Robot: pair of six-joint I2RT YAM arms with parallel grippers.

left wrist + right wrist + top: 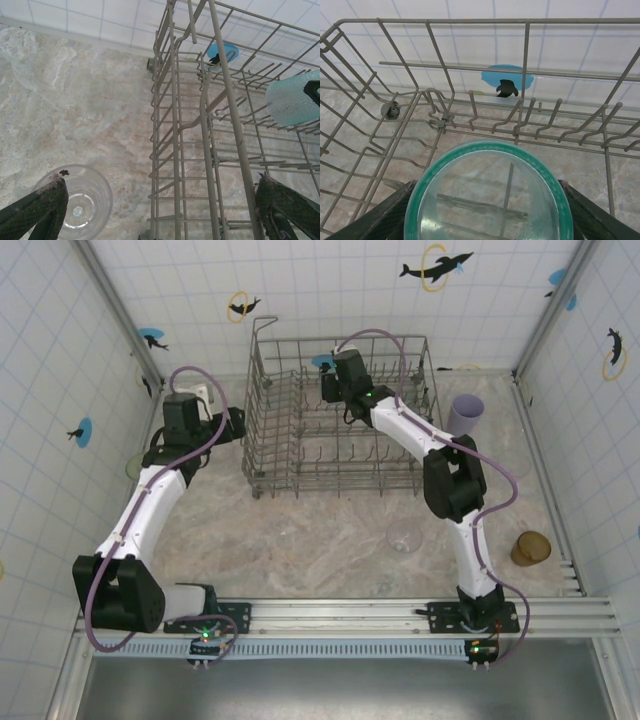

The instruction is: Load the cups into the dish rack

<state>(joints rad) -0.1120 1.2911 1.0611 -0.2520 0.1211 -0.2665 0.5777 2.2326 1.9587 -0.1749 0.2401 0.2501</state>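
The grey wire dish rack [300, 455] stands at the back middle of the table. My right gripper [487, 212] is inside the dish rack [445, 120], shut on a teal cup [520, 155] whose rim faces the camera. In the left wrist view the same teal cup [290, 102] hangs over the tines. My left gripper [161, 180] is wide open with nothing in it, just outside the rack's left wall [175, 125]. A clear cup [85, 200] stands upright on the table by its left finger [47, 205]. In the top view my left gripper [236, 426] sits beside the rack.
On the table stand a lavender cup [465, 413] right of the rack, an amber-brown cup [530, 548] at the near right, a clear cup [403, 536] in front of the rack and a lime green cup [133, 468] by the left wall. Tiled walls enclose the table.
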